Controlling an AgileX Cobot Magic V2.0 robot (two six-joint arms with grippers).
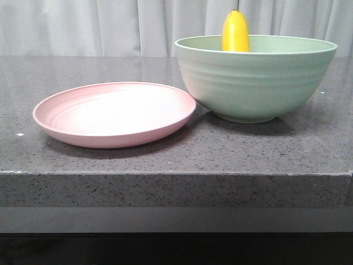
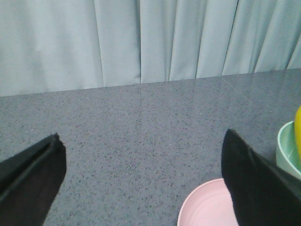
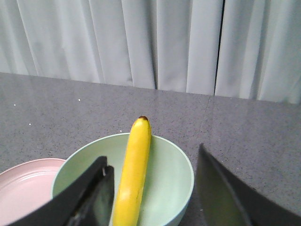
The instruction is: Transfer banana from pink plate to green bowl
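On my right wrist camera the right gripper (image 3: pixel 153 188) has its fingers spread apart, gripping nothing, with the banana (image 3: pixel 133 173) standing between them inside the green bowl (image 3: pixel 174 183), leaning on the far rim; whether a finger brushes it I can't quite judge. My left gripper (image 2: pixel 141 181) is likewise spread wide over bare grey countertop (image 2: pixel 141 122), empty. From the front I see the banana's tip (image 1: pixel 235 32) poking above the bowl (image 1: pixel 253 77), and the pink plate (image 1: pixel 115 114) lying bare just beside it, rims nearly touching.
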